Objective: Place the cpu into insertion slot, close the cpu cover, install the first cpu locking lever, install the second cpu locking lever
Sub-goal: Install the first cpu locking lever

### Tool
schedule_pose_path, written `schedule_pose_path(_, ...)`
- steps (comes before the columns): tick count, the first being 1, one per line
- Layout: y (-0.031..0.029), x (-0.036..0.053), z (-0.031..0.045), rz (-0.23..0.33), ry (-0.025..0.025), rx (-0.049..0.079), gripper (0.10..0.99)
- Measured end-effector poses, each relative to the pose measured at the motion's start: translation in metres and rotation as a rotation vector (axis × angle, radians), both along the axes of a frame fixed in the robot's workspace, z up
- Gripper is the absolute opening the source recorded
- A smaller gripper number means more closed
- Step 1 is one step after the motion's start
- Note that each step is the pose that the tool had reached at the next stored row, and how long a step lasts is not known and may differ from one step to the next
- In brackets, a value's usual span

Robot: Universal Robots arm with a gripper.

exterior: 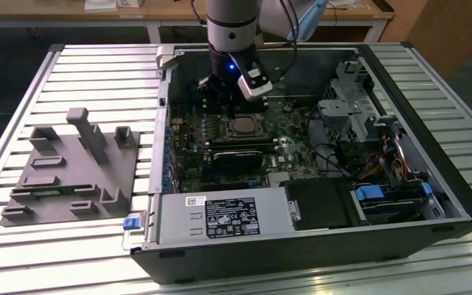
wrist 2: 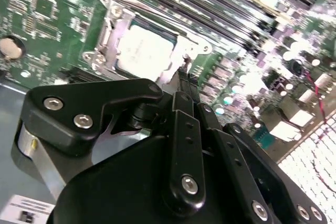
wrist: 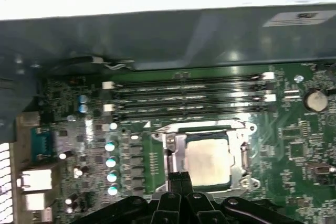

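Note:
The cpu (wrist: 207, 161) (wrist 2: 142, 51) lies flat in the insertion slot (exterior: 243, 126) on the green motherboard, its pale silvery top showing. The cpu cover (wrist: 173, 141) (wrist 2: 111, 29), a thin silver frame, lies down around it. Thin metal levers (wrist: 244, 156) run along the frame's sides; I cannot tell whether they are latched. My gripper (wrist: 178, 177) (wrist 2: 182, 74) (exterior: 228, 92) hangs just above one edge of the socket, its black fingers shut together with nothing between them.
Long black memory slots (wrist: 189, 95) run beside the socket, and a coin battery (wrist: 315, 99) sits near it. The open case holds a power supply (exterior: 219, 218) and drive bays (exterior: 388, 200). A grey fixture block (exterior: 72, 166) stands on the exterior view's left.

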State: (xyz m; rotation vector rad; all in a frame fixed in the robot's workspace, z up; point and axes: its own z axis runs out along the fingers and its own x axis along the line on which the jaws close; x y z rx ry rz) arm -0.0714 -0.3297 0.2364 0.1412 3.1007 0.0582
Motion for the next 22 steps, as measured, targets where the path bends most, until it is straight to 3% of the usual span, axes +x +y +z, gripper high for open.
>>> schedule_pose_path(4, 0.0, -0.0116, 0.0, 0.0, -0.0001, 0.0, 0.106)
schedule_pose_path(10, 0.0, -0.0215, 0.0, 0.0, 0.0001, 0.003, 0.106)
schedule_pose_path(12, -0.0001, -0.0231, 0.0, 0.0, 0.0, 0.016, 0.106)
schedule_pose_path(18, -0.0003, -0.0254, 0.0, 0.0, 0.0, 0.081, 0.106)
schedule_pose_path(22, -0.0003, -0.0255, 0.0009, 0.0, 0.0, 0.097, 0.106)
